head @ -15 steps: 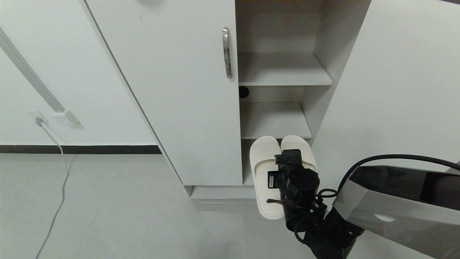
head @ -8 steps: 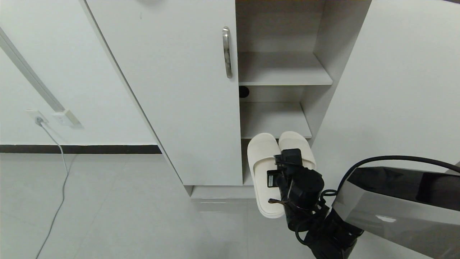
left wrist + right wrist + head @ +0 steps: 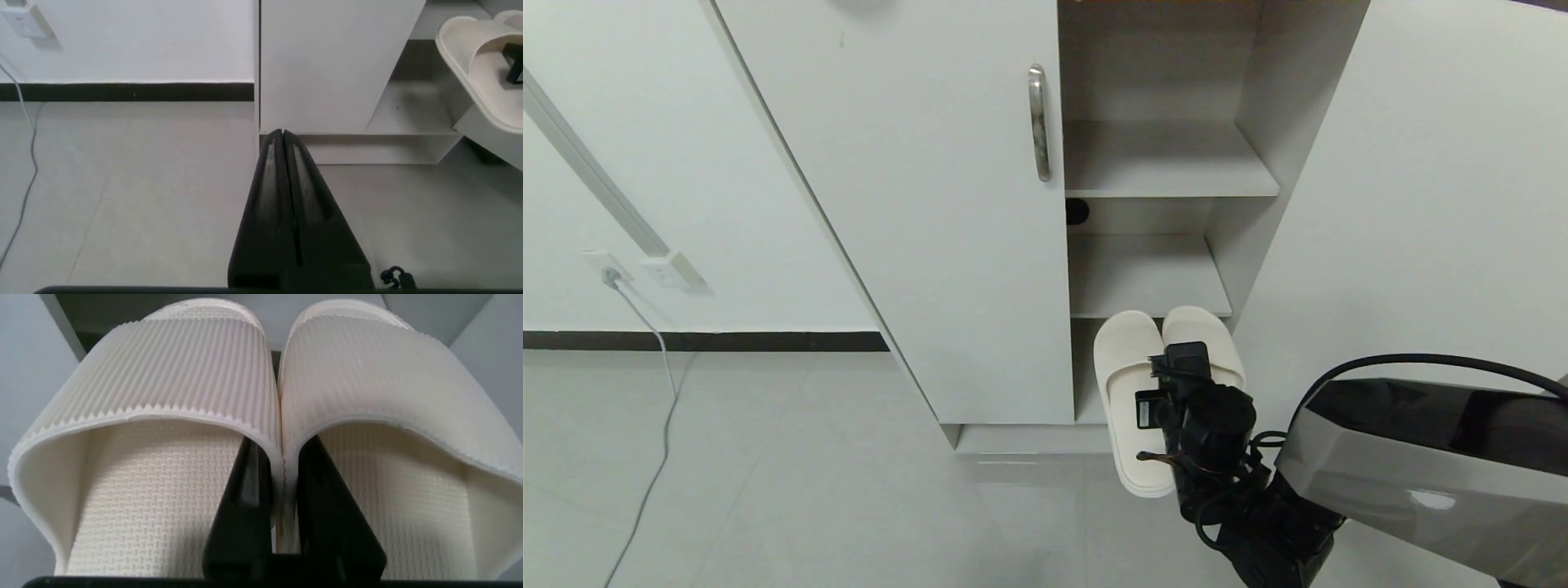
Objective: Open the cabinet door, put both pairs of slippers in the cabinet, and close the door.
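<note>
Hardly shifted since a second ago, the cream slipper pair (image 3: 1125,380) hangs before the open cabinet's (image 3: 1152,278) lowest compartment, seemingly not yet inside. The right gripper (image 3: 279,486) pinches their inner walls; the left gripper's (image 3: 282,137) fingers are pressed together, empty.

Cream slipper pair (image 3: 1125,353) side by side, toes at open cabinet (image 3: 1168,163) bottom compartment mouth; door (image 3: 1405,204) swung wide

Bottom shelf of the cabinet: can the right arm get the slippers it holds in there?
Probably yes. The open door leaves the bottom shelf exposed, the pair of slippers in the right gripper sits just in front of it, and nothing shows between them.
</note>
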